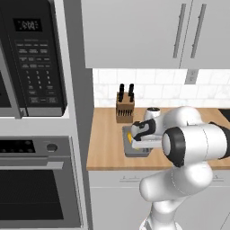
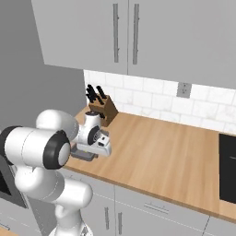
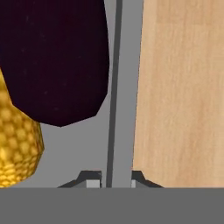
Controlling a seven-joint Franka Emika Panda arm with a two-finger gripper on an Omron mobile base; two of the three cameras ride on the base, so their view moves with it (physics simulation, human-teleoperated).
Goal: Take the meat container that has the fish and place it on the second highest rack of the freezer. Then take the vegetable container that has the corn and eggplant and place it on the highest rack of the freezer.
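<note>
The vegetable container (image 1: 134, 154) is a grey tray on the wooden counter in front of the knife block. In the hand view its thin side wall (image 3: 124, 109) runs straight up between my two fingertips, and my gripper (image 3: 117, 179) is shut on it. Inside the tray lie the dark purple eggplant (image 3: 52, 57) and the yellow corn (image 3: 15, 148), side by side. From the left base view my gripper (image 1: 143, 148) reaches down onto the tray, beside the corn (image 1: 129, 137). The right base view has the gripper (image 2: 99, 152) over the tray (image 2: 82, 156). The freezer and the fish container are out of view.
A knife block (image 1: 125, 108) stands behind the tray against the tiled wall. Left of the counter (image 1: 108, 148) a tall cabinet holds a microwave (image 1: 31, 58) and a wall oven (image 1: 36, 188). A black cooktop (image 2: 228, 168) lies at the counter's far right.
</note>
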